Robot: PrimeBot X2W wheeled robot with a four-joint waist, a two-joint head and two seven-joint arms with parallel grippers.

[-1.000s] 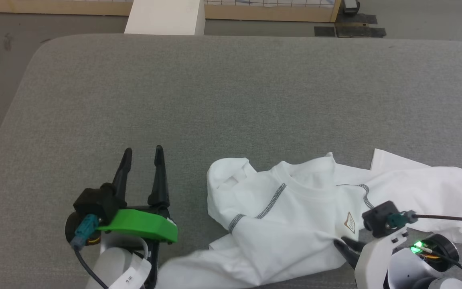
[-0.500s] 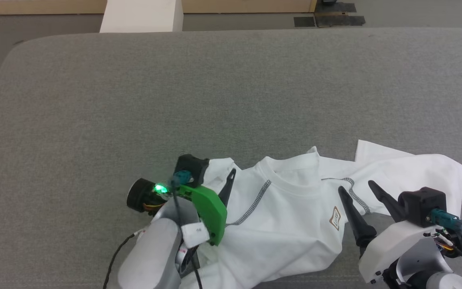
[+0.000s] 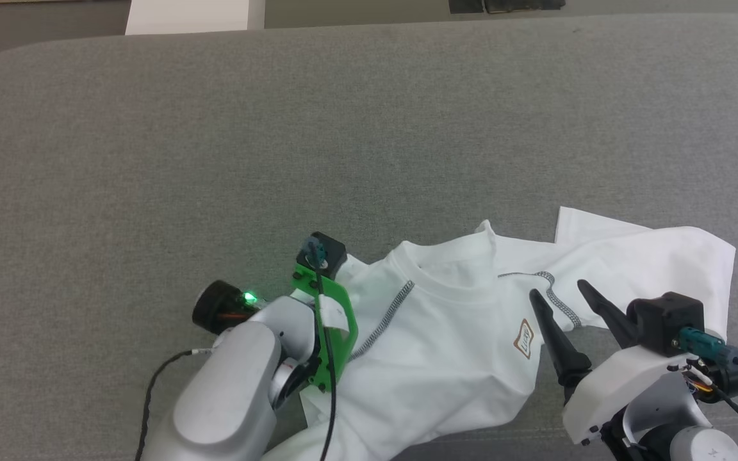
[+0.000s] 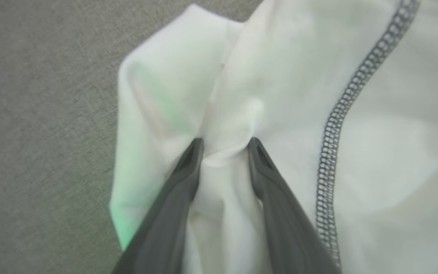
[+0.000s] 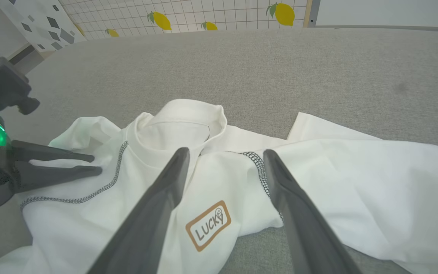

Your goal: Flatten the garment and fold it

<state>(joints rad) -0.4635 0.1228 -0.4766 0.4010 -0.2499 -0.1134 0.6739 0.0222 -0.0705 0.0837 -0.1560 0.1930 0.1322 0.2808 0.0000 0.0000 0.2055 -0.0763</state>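
Item: one white shirt (image 3: 446, 346), crumpled at the near edge of your grey desk (image 3: 279, 128), collar facing away, with the left shoulder bunched and not yet flattened. Left tool (image 4: 224, 141): half-closed astride a pucker of cloth at that bunched shoulder, likely to draw it out flat; you cannot tell whether the pinch bites. Right tool (image 3: 556, 288): wide open, empty, poised well above the opposite shoulder seam, presumably for the matching grab.

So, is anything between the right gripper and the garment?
Nothing visible. The right gripper, jaws open, hangs well above the garment near its stitched shoulder seam, with only bare fabric ahead of its fingers.
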